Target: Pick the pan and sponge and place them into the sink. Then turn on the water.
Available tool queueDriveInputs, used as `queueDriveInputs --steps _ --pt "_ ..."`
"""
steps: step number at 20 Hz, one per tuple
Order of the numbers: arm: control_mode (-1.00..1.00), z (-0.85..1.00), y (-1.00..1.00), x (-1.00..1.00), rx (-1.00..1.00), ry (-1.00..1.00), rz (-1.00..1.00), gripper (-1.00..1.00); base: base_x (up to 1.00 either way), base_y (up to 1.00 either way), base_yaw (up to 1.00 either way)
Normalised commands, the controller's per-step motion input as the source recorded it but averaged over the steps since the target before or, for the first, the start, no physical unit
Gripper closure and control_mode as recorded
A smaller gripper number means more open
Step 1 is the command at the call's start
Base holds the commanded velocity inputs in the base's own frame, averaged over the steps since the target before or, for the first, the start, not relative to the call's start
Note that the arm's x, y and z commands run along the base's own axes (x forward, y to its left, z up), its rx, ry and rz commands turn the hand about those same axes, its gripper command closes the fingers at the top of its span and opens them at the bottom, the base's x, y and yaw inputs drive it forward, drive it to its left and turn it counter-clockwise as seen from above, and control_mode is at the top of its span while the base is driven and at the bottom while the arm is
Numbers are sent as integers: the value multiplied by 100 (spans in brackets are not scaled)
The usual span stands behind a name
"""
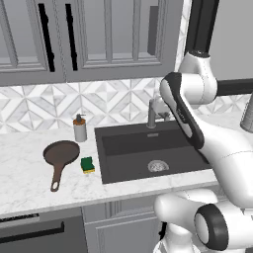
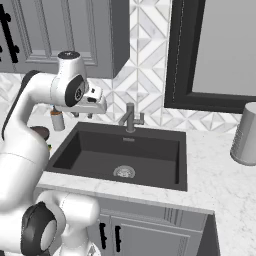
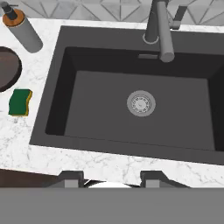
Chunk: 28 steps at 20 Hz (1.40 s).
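The pan (image 1: 62, 153) is dark brown and lies flat on the white counter left of the sink (image 1: 101, 158), its long handle pointing toward the front edge. The green and yellow sponge (image 1: 87, 164) rests between pan and sink, clear of both; the hand view shows the sponge (image 3: 20, 102) beside the sink's left wall (image 3: 57, 100). My gripper (image 2: 82, 115) hangs high above the sink's front edge, a little left of its middle, pointing down, open with nothing between its fingertips (image 3: 70, 177). The faucet (image 3: 159, 30) stands at the back rim; no water is in view.
A grey soap dispenser (image 1: 80, 128) with a brown pump stands behind the pan. A grey cylindrical container (image 2: 246, 135) sits on the counter right of the sink. Wall cabinets hang above at the left, a dark-framed window at the right. The round drain (image 3: 141, 103) shows in the bare basin.
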Motion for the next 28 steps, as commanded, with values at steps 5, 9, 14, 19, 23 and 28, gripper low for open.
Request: queueDriveInputs --steps 5,9,14,19,23,28 --pt "-100 -10 20 -26 -4 -7 2 -100 0 0 0" --pt "-100 -42 55 -56 0 -2 5 -100 0 0 0" --pt "-100 -36 70 -33 1 4 3 -100 0 0 0" --pt "-100 -22 83 -2 3 9 0 -100 0 0 0" --pt "-100 -13 89 0 1 17 0 -100 0 0 0" --pt "-100 -9 99 13 0 30 0 -100 0 0 0"
